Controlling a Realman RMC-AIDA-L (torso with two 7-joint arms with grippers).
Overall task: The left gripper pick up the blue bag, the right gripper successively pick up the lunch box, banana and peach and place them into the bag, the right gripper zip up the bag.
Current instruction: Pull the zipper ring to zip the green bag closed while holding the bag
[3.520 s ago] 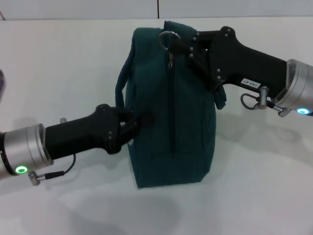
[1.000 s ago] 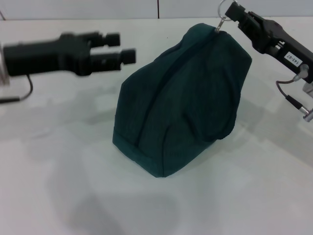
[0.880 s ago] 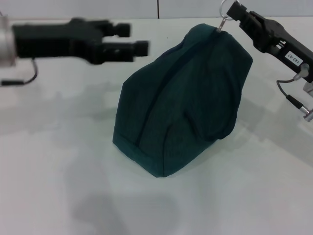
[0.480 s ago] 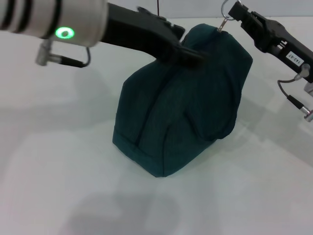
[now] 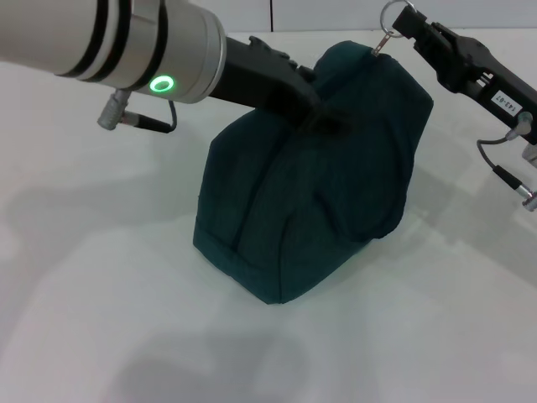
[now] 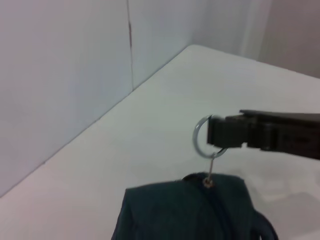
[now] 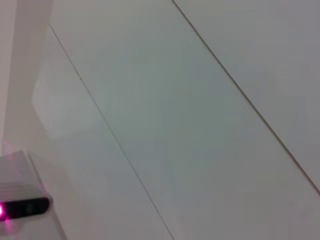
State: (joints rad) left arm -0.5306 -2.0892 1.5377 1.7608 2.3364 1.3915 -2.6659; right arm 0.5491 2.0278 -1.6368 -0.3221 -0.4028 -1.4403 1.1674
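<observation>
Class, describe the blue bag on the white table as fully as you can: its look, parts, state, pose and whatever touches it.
The blue bag is dark teal fabric, soft and slumped, resting on the white table and leaning. Its zip looks closed. A silver ring zip pull rises from its top on a short link, held by the right hand. The left hand presses on the bag's upper side. No handles or contents can be seen.

One blue bag (image 5: 310, 185), one ring zip pull (image 5: 388, 15), two pincers.
</observation>
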